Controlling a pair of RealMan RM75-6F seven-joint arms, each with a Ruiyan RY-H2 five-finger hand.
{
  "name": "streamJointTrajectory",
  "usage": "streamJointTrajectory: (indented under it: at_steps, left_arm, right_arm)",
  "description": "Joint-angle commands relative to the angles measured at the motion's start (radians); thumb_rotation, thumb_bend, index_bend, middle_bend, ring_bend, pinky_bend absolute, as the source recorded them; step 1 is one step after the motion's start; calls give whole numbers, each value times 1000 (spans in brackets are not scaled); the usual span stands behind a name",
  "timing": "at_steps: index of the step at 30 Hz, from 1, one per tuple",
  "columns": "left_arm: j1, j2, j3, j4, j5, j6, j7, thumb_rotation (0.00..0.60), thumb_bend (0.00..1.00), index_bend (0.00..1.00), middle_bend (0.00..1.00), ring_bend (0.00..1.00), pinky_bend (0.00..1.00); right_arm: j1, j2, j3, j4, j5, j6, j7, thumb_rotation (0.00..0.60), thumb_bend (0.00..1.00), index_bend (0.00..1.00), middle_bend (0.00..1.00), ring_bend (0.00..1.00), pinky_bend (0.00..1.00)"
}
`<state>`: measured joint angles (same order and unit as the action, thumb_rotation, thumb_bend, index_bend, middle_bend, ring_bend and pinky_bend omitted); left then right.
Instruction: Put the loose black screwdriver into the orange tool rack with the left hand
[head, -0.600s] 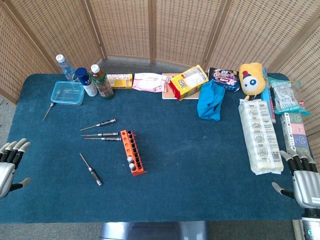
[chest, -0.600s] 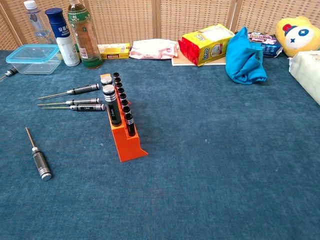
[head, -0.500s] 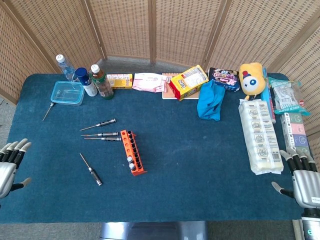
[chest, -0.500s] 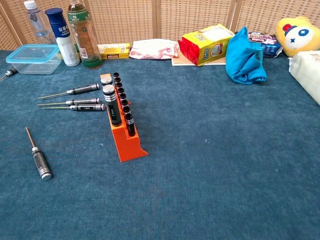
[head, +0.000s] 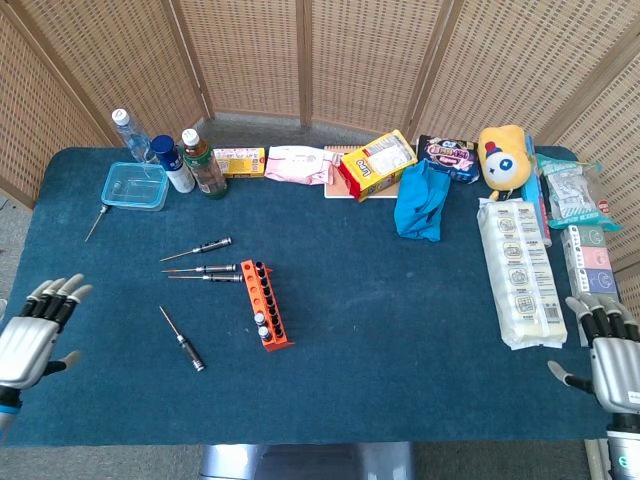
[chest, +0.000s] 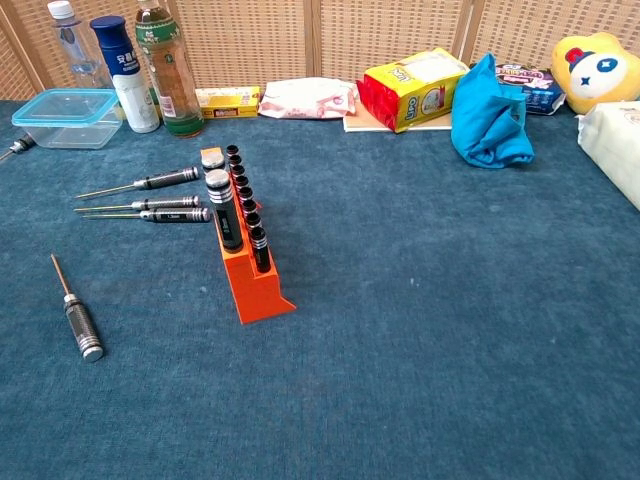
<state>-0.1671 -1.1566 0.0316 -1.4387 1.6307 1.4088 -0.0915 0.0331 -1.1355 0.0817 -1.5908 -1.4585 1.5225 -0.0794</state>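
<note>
So the left hand (head: 32, 335), silver with dark fingers, sits at the near-left edge of the dark blue felt-covered table (head: 400, 300), fingers stretched out and spread a bit with the thumb poking off to the side, holding nothing. It only shows in the head view, the chest camera doesn't catch either hand. The loose black screwdriver with the thin metal shaft (head: 183, 340) lies flat on the cloth to the right of that hand, well apart from it, its handle end pointing toward the near side and the tip angled toward the far left. Just right of it is the orange plastic tool rack (head: 266, 304), a long narrow block with a row of round slots; in the chest view several black-handled tools stand upright in it (chest: 224, 210) (the slots nearest the camera are hard to read). Three more slim black-handled screwdrivers (head: 200, 262) lie roughly parallel just left of the rack's far end. The right hand (head: 612, 360) is over at the near-right corner, also with fingers apart and nothing in it. Along the far edge: a clear plastic food container (head: 135, 186), some bottles (head: 205, 165), a yellow snack bag (head: 378, 165), a crumpled blue cloth (head: 422, 202) and a yellow plush toy (head: 503, 155).
</note>
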Motion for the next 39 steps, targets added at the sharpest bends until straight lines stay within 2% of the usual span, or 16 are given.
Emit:
streamJointTrajectory:
  at_steps: [1,5,12,20,22,32,39]
  left_arm:
    - [-23,-27,7,14,17,-31,31,600,213,220,0,0,59]
    - [-36,-46,7,20,16,-52,59,600,255,256,0,0,59]
    - [-59,-68,18,22,33,-82,81,600,260,276,0,0,59]
    - [-108,-113,37,7,85,-133,122,600,269,276,0,0,59]
    - [-140,-139,50,-1,116,-177,158,600,270,276,0,0,59]
    - [-190,-166,64,-43,120,-261,255,600,311,277,0,0,59]
    - [-203,-182,78,-49,106,-291,293,600,323,328,0,0,60]
  right_arm:
    - [0,0,8,3,10,1,3,550,45,151,125,99,75]
    - [-3,-2,9,6,14,4,11,550,45,152,125,99,75]
    - [-11,-3,8,10,15,13,19,552,45,151,125,99,76]
    - [-16,-4,10,13,25,10,26,553,45,151,125,99,75]
    - [-17,-3,9,14,32,6,25,554,45,151,125,99,75]
    - [-20,3,16,16,43,3,43,549,45,151,125,99,74]
    - [-24,5,17,20,50,2,50,551,44,150,125,100,73]
